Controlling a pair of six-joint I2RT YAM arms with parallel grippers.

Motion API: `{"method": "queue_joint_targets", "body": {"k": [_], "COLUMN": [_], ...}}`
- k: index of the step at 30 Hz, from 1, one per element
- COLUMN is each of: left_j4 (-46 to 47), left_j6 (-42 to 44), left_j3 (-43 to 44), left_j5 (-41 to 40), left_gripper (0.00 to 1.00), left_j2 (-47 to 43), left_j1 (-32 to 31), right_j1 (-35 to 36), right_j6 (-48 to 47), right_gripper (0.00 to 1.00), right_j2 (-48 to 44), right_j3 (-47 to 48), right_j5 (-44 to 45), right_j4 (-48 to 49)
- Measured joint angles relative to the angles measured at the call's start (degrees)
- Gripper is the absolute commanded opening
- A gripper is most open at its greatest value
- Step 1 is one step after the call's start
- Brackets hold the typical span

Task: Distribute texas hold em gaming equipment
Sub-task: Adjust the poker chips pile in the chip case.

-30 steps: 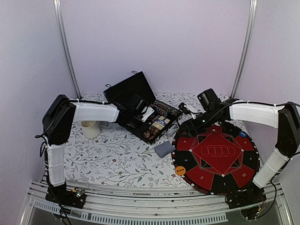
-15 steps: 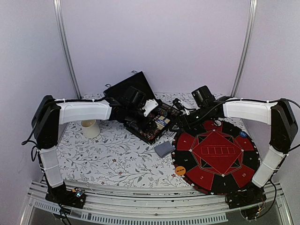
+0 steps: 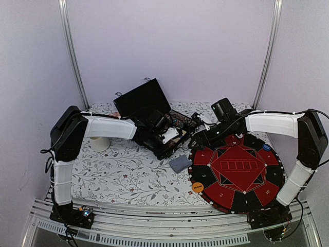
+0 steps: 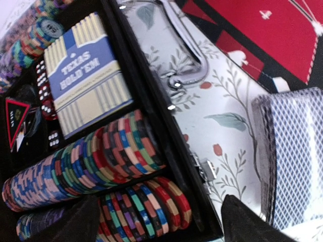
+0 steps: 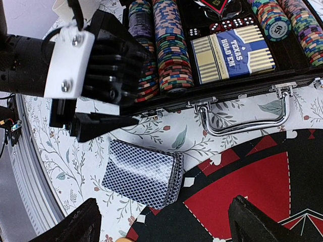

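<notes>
An open black case (image 3: 163, 135) holds rows of multi-coloured poker chips (image 4: 126, 154) and a boxed Texas Hold'em deck (image 4: 86, 85). My left gripper (image 4: 161, 228) hangs open over the chip row at the case's near edge (image 3: 171, 141), with nothing between its fingers. A loose deck of playing cards with grey-blue backs (image 5: 144, 174) lies on the flowered cloth between the case and the round red-and-black mat (image 3: 236, 172). My right gripper (image 5: 169, 228) stands open above that deck (image 3: 199, 138) and is empty. An orange button disc (image 3: 198, 187) and a blue one (image 3: 266, 147) lie on the mat.
The case's lid (image 3: 141, 98) stands up at the back. Its chrome handle (image 5: 242, 118) points toward the mat. A cream cup (image 3: 98, 143) sits at the left, partly behind the left arm. The two grippers are close together, the left over the case's near end and the right beside its handle.
The left gripper rose over the case, then came down toward its near edge, jaws wider than a second ago. The right gripper shifted slightly and stayed open.
</notes>
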Motion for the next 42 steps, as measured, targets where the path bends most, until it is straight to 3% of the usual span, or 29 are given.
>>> {"method": "queue_joint_targets", "body": {"k": [12, 33, 42], "left_j4": [-0.50, -1.27, -0.63], "left_j6": [-2.47, -3.98, -3.82], "left_j3": [0.85, 2.71, 2.71], "left_j5": [1.66, -2.47, -9.55], "left_gripper": [0.74, 0.73, 0.68], "left_j2": [0.00, 0.00, -0.35], "left_j1": [0.83, 1.81, 1.88], "right_j1": [0.00, 0.00, 0.00], "right_j6": [-0.02, -0.02, -0.50], "right_gripper": [0.90, 0.90, 0.90], "right_j2": [-0.02, -1.14, -1.22], "right_j3": [-0.22, -0.22, -0.22], "right_j5": [0.24, 1.68, 1.77], "right_j4": [-0.09, -1.11, -1.44]}}
